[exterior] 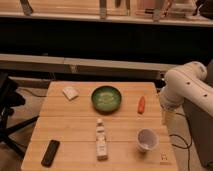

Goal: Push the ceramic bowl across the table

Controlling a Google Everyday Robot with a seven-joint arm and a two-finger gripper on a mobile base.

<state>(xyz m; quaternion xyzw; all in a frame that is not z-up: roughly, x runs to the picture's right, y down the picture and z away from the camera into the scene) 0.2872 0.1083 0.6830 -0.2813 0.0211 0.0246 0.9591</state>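
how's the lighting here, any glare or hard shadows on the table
Camera view: warm, dim, fairly even light over the table; no glare on the ceramic bowl, which casts only a soft shadow; the band behind the table is nearly black; the gripper, below the white arm beside the table's right edge, sits in dimmer light.

one white arm (pixel 186 86) shows, bulky and rounded, bent at a thick joint. its upper link lies above and outward from the gripper and runs off the picture's edge. from the joint a shorter, paler section drops almost straight down. the gripper (pixel 168 118) hangs at that low end, pointing downward, directly beneath the joint and just beyond the nearest edge of the table (pixel 75 125), touching nothing that can be seen. whether the grey bulk outward from the gripper is the robot's own body cannot be told.
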